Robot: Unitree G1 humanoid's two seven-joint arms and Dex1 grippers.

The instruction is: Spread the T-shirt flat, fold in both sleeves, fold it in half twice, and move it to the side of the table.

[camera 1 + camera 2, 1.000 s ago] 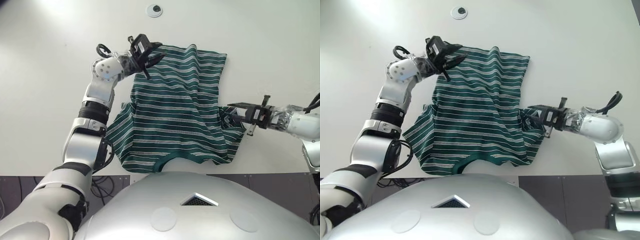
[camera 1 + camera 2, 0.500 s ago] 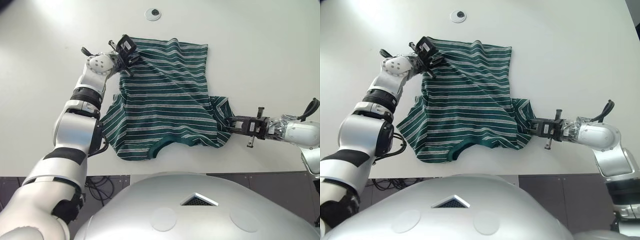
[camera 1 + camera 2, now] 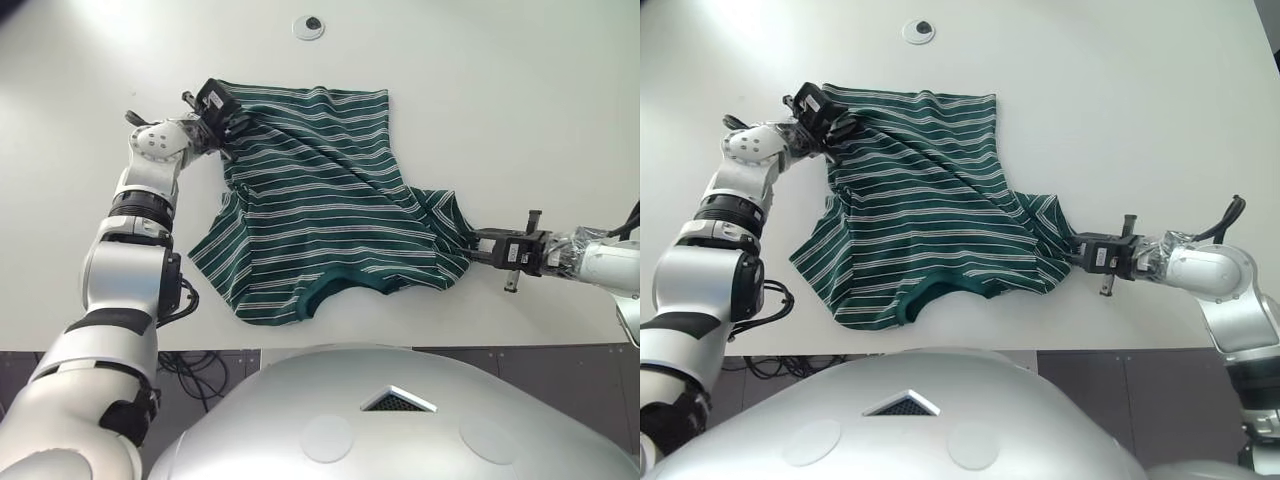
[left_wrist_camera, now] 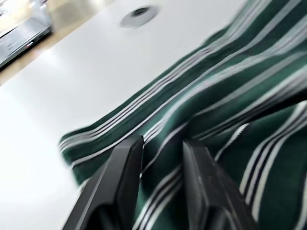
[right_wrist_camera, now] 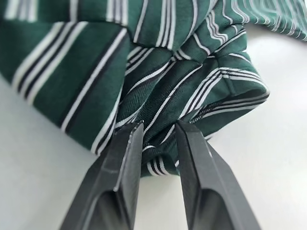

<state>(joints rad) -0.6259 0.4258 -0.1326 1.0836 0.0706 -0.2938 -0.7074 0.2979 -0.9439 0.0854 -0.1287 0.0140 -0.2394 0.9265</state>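
A dark green T-shirt [image 3: 320, 220] with thin white stripes lies crumpled on the white table [image 3: 520, 110], its neck opening toward the near edge. My left gripper [image 3: 226, 122] is shut on the T-shirt's far left corner, and the cloth [image 4: 201, 124] is bunched between its black fingers [image 4: 120, 177]. At the right, my right gripper [image 3: 476, 243] is shut on the bunched right sleeve [image 5: 192, 110], low over the table. The fabric is pulled taut in diagonal creases between the two grips.
A small round disc [image 3: 310, 25] is set into the table beyond the shirt. The table's near edge [image 3: 500, 347] runs just below the shirt's neck. Bare tabletop spreads to the left, right and far side of the shirt.
Both grippers have kept hold of the shirt and pulled apart, the left going further left, the right further right. The shirt now lies stretched on the table.
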